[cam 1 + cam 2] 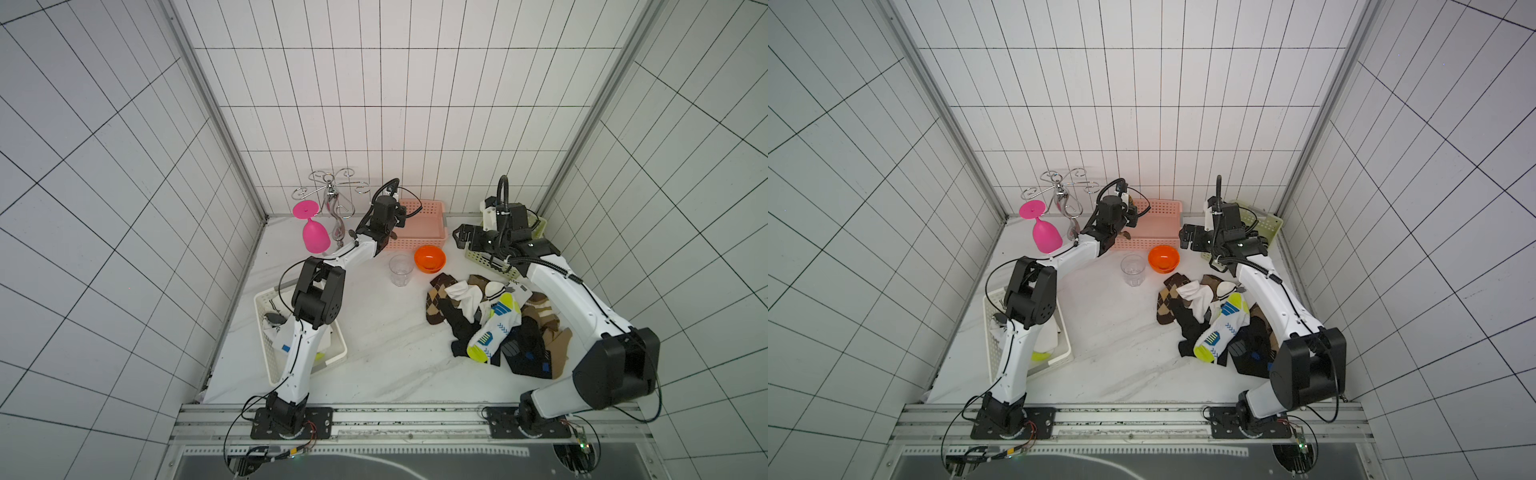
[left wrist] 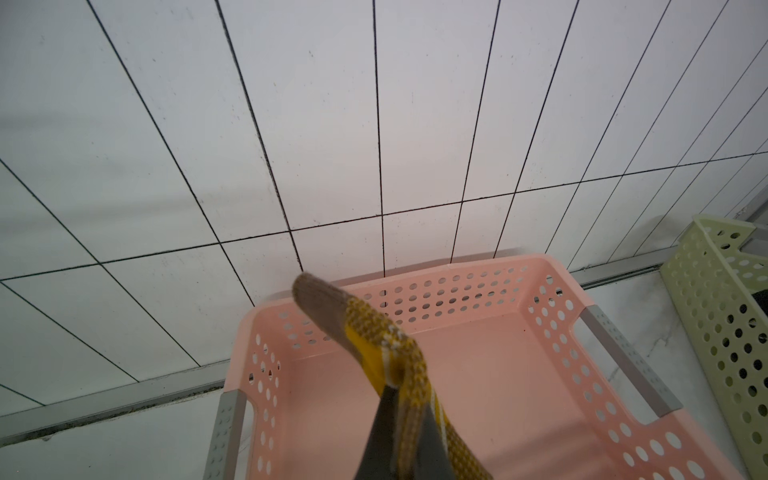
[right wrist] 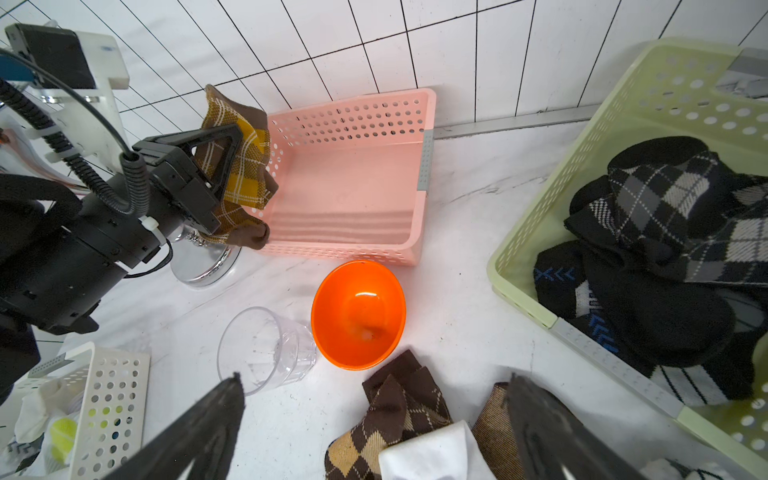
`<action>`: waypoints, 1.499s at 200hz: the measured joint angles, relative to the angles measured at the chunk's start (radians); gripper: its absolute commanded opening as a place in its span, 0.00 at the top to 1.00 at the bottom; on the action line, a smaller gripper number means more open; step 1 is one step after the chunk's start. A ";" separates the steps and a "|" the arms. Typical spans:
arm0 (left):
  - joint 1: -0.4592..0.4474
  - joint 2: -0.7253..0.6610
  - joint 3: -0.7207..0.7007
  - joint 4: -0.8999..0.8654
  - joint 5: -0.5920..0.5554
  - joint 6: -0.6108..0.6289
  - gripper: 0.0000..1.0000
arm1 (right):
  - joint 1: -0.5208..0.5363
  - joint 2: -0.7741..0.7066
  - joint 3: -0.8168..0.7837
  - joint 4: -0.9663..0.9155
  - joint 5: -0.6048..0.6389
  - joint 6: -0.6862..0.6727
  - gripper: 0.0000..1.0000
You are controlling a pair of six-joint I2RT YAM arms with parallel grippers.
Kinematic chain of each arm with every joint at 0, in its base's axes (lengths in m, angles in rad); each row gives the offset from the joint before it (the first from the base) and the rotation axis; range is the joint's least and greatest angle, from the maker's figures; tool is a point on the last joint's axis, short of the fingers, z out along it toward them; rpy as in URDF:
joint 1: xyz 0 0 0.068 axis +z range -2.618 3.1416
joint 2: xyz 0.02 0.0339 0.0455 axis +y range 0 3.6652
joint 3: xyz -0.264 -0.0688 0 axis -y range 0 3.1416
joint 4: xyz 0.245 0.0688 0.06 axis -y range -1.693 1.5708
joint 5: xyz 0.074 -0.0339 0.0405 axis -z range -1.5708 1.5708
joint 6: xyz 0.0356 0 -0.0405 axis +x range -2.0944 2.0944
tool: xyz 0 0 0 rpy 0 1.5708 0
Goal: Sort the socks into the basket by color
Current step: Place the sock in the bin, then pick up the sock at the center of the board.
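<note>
The left jaws are pinched tight on the middle of a plaid sock (image 2: 374,336), mustard yellow crossed with brown and thin white lines, with plain brown ends. It hangs folded over the jaws, its long axis roughly up and down. One end stands above them and the other droops toward the near corner of the pink basket (image 3: 353,187).

What the coming move turns on is this: the sock sits at the basket's side wall nearest the left arm, above the rim. The basket's bare floor lies just beyond, away from that arm. We judge that the release calls for a short reach further in. Otherwise the lower end may catch on the rim and drape outside. Nothing lies in the pink basket yet.

The right jaws stand wide apart and hold nothing. They hover near the far end of the sock pile (image 1: 490,320), with a brown argyle sock (image 3: 399,415) and a white sock (image 3: 432,457) showing between them. They are well apart from the plaid sock, so we take this drop to be the left arm's.

Further out, the green basket (image 3: 540,208) beside the right arm holds black socks (image 3: 665,299) with grey argyle and blue marks. The white basket (image 1: 266,332) by the left arm's base holds white socks (image 1: 282,343), partly hidden by the arm. An orange bowl (image 3: 357,316) and a clear cup (image 3: 266,349) stand on the tabletop (image 1: 374,332) between the pink basket and the pile.
</note>
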 measured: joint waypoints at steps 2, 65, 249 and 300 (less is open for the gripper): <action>0.000 0.000 0.000 0.000 0.001 0.000 1.00 | 0.000 0.000 0.000 0.000 0.000 0.000 0.01; -0.002 0.008 0.004 -0.007 0.026 0.003 0.48 | 0.000 0.004 0.000 -0.004 0.011 -0.001 0.01; 0.002 -0.110 0.004 -0.095 0.072 -0.028 0.16 | 0.000 0.004 0.000 -0.047 0.031 -0.012 0.01; 0.003 -0.295 -0.101 -0.132 0.103 -0.073 0.16 | 0.000 0.000 0.000 -0.056 0.029 -0.018 0.00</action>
